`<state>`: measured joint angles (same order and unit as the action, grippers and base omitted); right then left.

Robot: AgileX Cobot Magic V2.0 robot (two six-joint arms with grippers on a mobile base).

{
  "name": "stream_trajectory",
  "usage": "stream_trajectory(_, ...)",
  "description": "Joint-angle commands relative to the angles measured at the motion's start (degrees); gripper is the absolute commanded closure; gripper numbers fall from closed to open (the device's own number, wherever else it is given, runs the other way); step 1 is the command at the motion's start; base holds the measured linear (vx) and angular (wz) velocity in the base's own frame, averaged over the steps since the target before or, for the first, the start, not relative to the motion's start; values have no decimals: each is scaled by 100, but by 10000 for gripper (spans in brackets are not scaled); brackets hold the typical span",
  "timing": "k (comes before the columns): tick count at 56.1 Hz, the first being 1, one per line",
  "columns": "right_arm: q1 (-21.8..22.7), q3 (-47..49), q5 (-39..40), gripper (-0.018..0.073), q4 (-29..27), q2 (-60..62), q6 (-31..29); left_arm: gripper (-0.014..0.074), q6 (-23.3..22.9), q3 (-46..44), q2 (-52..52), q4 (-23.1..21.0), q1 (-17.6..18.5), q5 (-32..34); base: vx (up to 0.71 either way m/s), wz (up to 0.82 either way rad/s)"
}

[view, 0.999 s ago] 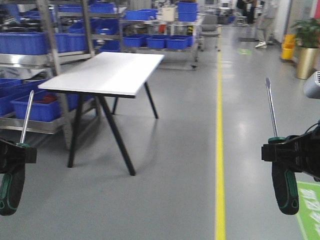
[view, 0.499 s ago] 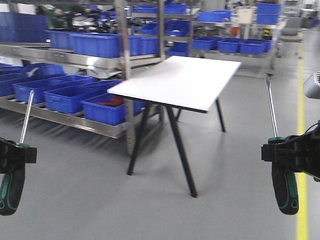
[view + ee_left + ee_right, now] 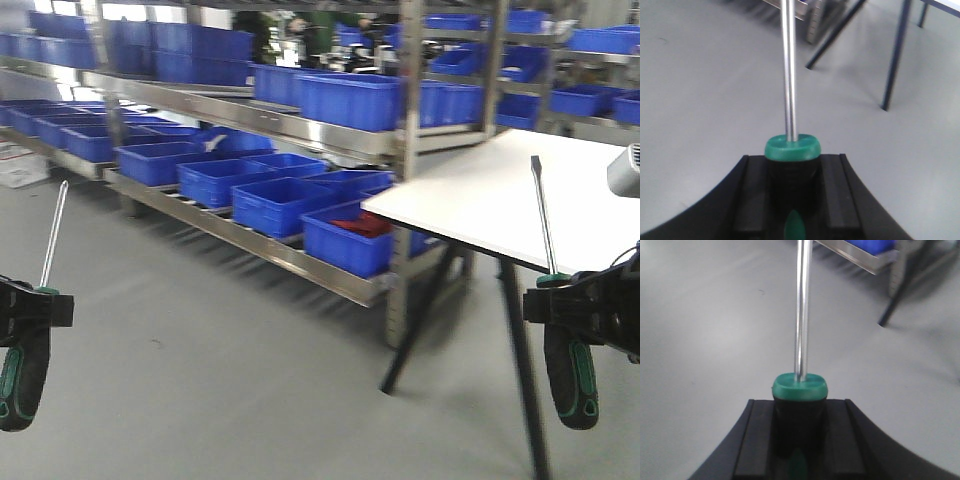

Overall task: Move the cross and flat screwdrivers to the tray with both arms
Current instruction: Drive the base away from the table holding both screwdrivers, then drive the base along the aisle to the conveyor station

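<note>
Your left gripper (image 3: pixel 28 306) was clamped on the left screwdriver (image 3: pixel 22 375) at the top of its handle, and your right gripper (image 3: pixel 575 300) gripped the right screwdriver (image 3: pixel 570 385) likewise, both shafts pointing up. You could judge the 2 tools light and rigid, the thick handle the sure hold, the polished shaft slippery. The tray was not in view. Ahead lay smooth grey floor (image 3: pixel 200 400), a white table (image 3: pixel 480 200) at right, and steel racks (image 3: pixel 300 125) of blue bins (image 3: pixel 270 205).
</note>
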<state>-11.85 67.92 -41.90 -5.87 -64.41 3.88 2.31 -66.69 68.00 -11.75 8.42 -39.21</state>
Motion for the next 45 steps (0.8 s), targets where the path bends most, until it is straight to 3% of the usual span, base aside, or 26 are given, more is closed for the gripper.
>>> stream_trajectory(1,7,155,486,568,-31,131,-74,597,-56,-197,-172,-89,29,454,49,60)
stream_trajectory(45,7,155,504,568,-31,131,-74,597,-56,-197,-172,-89,29,454,51,63)
